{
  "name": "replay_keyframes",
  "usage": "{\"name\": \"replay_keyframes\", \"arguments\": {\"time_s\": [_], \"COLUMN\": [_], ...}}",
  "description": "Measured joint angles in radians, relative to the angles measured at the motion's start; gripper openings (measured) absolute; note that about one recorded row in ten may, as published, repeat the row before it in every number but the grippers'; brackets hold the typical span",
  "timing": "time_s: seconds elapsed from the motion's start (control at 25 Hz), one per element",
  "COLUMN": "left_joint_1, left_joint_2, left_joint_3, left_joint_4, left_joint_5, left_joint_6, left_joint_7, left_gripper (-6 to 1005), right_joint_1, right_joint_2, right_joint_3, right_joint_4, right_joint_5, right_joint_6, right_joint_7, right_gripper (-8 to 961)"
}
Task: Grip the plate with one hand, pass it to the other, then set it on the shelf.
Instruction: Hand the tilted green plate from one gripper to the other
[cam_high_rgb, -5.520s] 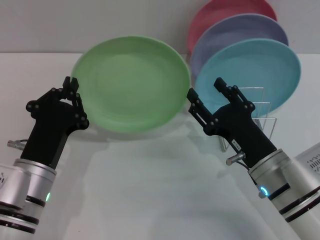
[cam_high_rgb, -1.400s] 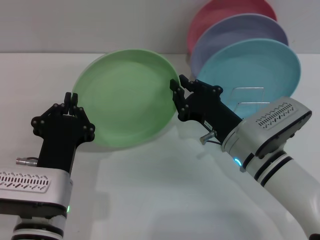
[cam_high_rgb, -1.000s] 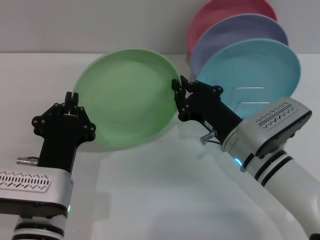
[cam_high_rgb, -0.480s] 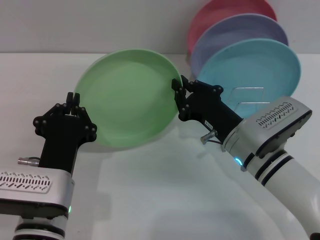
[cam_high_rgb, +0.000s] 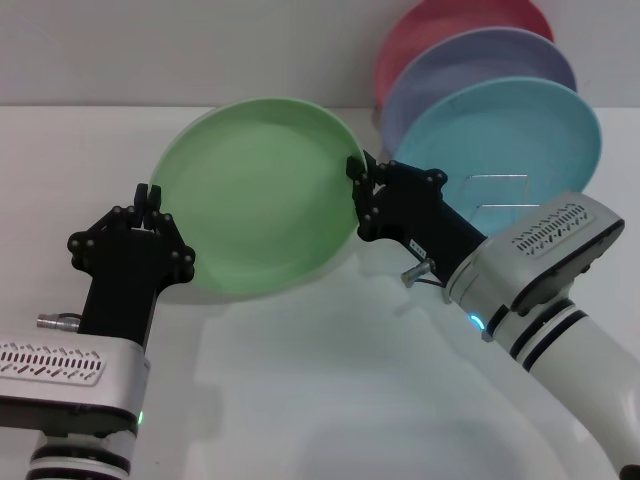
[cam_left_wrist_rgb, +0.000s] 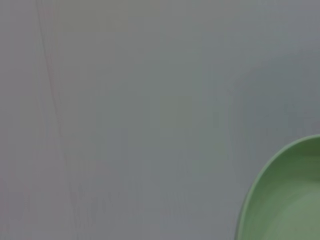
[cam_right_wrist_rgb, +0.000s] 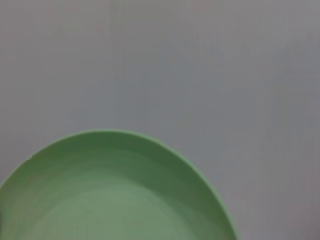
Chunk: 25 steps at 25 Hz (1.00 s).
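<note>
The green plate (cam_high_rgb: 255, 195) is up in the air over the white table (cam_high_rgb: 330, 390), tipped so its inside faces us. It hangs between the two black grippers.

Behind it on the right stand three more plates in a row. The pink plate (cam_high_rgb: 440, 25) is at the back, the lavender plate (cam_high_rgb: 480, 60) is in the middle, and the turquoise plate (cam_high_rgb: 500, 150) is in front. They lean up on edge in the shelf (cam_high_rgb: 497, 190), a thin silver wire rack. Only a few of its loops show in front of the turquoise plate, because the right arm hides the rest.

The right gripper (cam_high_rgb: 358, 180) is at the plate's right edge, and its fingers look pinched shut on the rim there, just beside the turquoise plate. The left gripper (cam_high_rgb: 148, 198) is at the plate's left edge. Its fingers are close together and seem to touch the rim, but I cannot tell if they hold it.

The right wrist view shows the plate's top curve against a plain grey wall (cam_right_wrist_rgb: 200, 75).
</note>
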Motion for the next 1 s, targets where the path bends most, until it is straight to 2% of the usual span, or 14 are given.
{"name": "replay_keyframes", "arguments": {"time_s": [0.2,1.0], "left_joint_1": [-0.001,-0.001], "left_joint_2": [0.0,0.0], "left_joint_3": [-0.001,0.003], "left_joint_4": [-0.001,-0.003], "left_joint_5": [0.0,0.0], "left_joint_6": [0.0,0.0], "left_joint_7": [0.0,-0.002], "left_gripper": [61,64], "right_joint_1": [-0.001,-0.002], "right_joint_2": [0.0,0.001], "right_joint_3": [0.001,0.001], "right_joint_4": [0.0,0.002], "right_joint_5": [-0.001,0.0], "right_joint_6": [0.0,0.0], "right_joint_7": [0.0,0.002], "right_gripper": [51,53]}}
